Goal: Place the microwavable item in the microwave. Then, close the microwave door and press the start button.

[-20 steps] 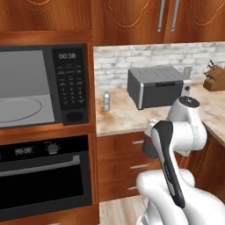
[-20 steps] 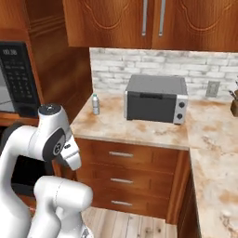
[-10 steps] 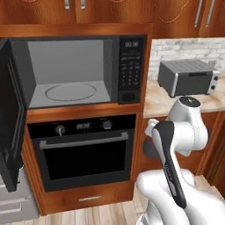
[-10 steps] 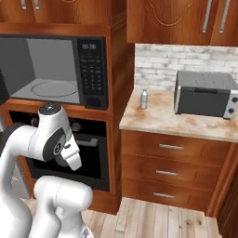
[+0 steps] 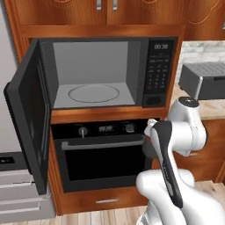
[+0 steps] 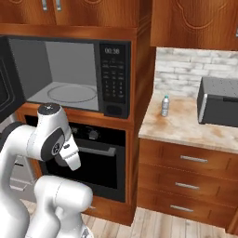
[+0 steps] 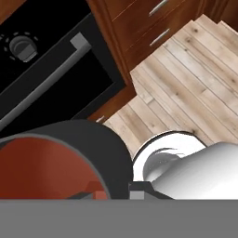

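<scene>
The microwavable item, a dark grey mug (image 7: pixel 51 162) with a reddish-brown inside, fills the lower left of the hand view. My gripper (image 7: pixel 111 193) is shut on its rim, one fingertip (image 7: pixel 86 195) inside and the other outside. The arm (image 6: pixel 51 139) is folded low in front of the oven, below the microwave (image 5: pixel 94 72). The microwave's grey inside and round glass turntable (image 5: pixel 94 93) are bare. The microwave door (image 5: pixel 28 114) stands swung wide to the left. The keypad panel (image 5: pixel 159 70) is on the right side.
A black oven (image 5: pixel 105 154) with knobs and a horizontal handle (image 7: pixel 42 93) sits under the microwave. To the right, a stone counter (image 6: pixel 186 125) carries a water bottle (image 6: pixel 165 106) and a toaster oven (image 6: pixel 218 102). Wood floor (image 7: pixel 186 74) lies below the hand.
The base has driven left, so the whole scene slid right: the open microwave has come from the left edge to the middle. The arm's pose and its grip look unchanged.
</scene>
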You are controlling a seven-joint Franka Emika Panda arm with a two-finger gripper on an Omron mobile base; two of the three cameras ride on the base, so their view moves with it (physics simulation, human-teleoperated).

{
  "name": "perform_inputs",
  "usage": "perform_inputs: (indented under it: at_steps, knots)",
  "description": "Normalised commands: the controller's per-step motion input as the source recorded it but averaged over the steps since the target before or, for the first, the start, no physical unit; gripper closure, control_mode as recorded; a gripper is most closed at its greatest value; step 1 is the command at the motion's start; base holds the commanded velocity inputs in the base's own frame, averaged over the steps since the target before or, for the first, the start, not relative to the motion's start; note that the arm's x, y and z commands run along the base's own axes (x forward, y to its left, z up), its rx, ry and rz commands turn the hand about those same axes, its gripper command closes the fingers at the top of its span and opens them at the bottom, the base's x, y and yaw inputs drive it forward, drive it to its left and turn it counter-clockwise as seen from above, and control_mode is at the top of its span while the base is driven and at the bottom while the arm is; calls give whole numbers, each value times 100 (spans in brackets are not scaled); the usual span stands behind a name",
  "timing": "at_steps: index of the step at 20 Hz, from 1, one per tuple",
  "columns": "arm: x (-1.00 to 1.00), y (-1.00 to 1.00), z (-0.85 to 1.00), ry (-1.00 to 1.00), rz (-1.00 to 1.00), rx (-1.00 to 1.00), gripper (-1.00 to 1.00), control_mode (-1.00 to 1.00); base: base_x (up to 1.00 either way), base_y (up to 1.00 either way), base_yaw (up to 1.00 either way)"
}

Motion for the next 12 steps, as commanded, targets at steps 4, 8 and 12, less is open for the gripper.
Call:
perform_inputs:
  at_steps: [4, 8, 12]
  knots:
    - [0, 0, 0, 0, 0, 0, 100, 100, 40, 30, 21]
    - [0, 0, 0, 0, 0, 0, 100, 100, 40, 42, 11]
    - [0, 0, 0, 0, 0, 0, 100, 100, 46, 50, 3]
